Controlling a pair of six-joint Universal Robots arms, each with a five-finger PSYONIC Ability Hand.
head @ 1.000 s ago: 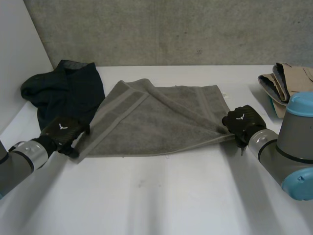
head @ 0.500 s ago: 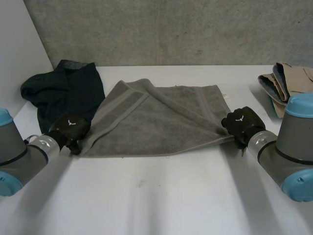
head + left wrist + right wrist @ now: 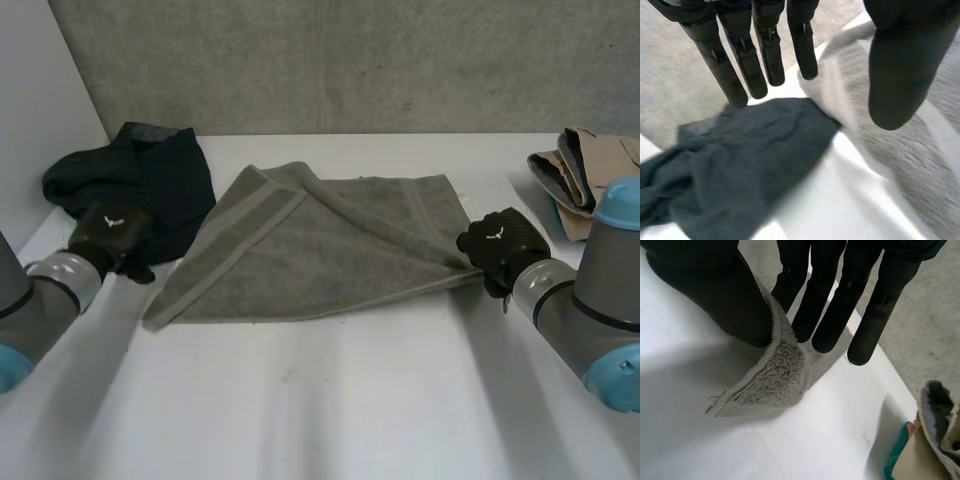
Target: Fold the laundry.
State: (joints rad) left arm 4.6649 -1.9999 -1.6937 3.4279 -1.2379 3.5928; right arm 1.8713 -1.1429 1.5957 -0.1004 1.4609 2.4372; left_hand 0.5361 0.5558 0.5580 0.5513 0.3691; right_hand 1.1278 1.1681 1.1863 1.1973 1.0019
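Change since the earlier frames: left hand [image 3: 112, 232] has left the near left corner of the grey towel [image 3: 320, 250] and drawn back toward the dark garment [image 3: 140, 180]; that corner now lies free on the table [image 3: 330, 400]. Left hand: fingers [image 3: 740, 55] straight and relaxed, thumb set apart, nothing held; it hovers over the edge of the dark garment, with the towel's left edge just beside it. Right hand [image 3: 505, 240]: unmoved at the towel's near right corner, straight fingers [image 3: 832, 305] and thumb pinching the cloth between them, the corner's tip sticking out past the grip onto the table. Grey towel: mid-table, spread mostly flat, its far left corner folded over toward the middle, a banded hem showing along the left side. Dark garment: crumpled at the table's far left, touching the towel's left edge. Folded beige clothes [image 3: 590, 160]: far right of the table, well apart from the towel, a green item [image 3: 897, 455] tucked beneath them.
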